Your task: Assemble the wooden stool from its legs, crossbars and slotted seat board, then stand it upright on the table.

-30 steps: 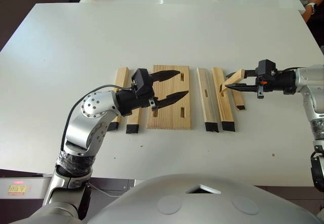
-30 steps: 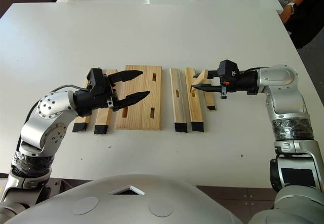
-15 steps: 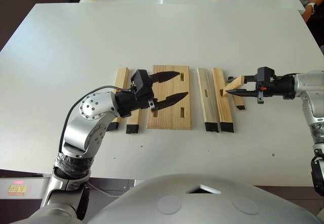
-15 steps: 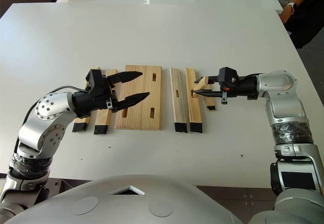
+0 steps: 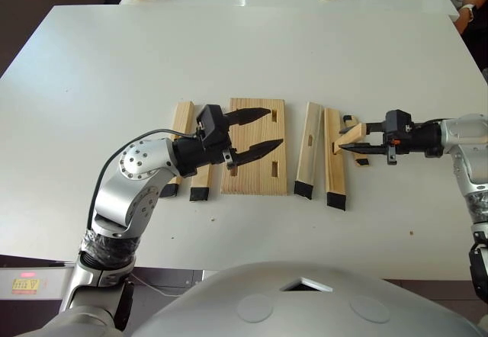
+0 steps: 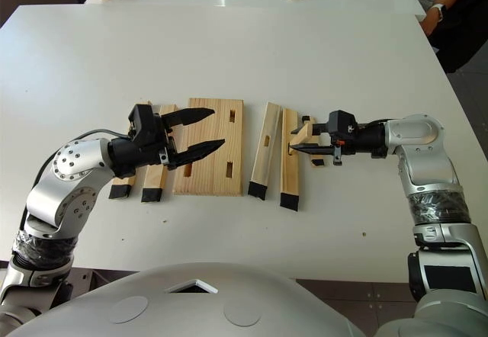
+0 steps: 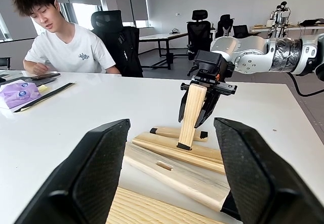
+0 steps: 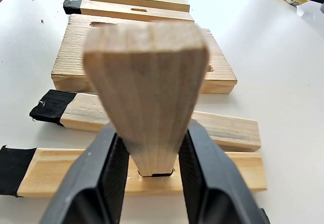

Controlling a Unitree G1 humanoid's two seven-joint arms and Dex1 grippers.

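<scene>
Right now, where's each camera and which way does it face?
Eye views: on the head, facing forward and down at the white table; both arms show, left pincer open over the pale slotted wooden seat board, right pincer shut on the short wooden crossbar.
Left wrist view: on that wrist, facing between its own black fingers toward the right pincer.
Right wrist view: on that wrist, facing along the crossbar toward the seat board.
Shared: both wrist views show the crossbar and black-tipped wooden legs.
</scene>
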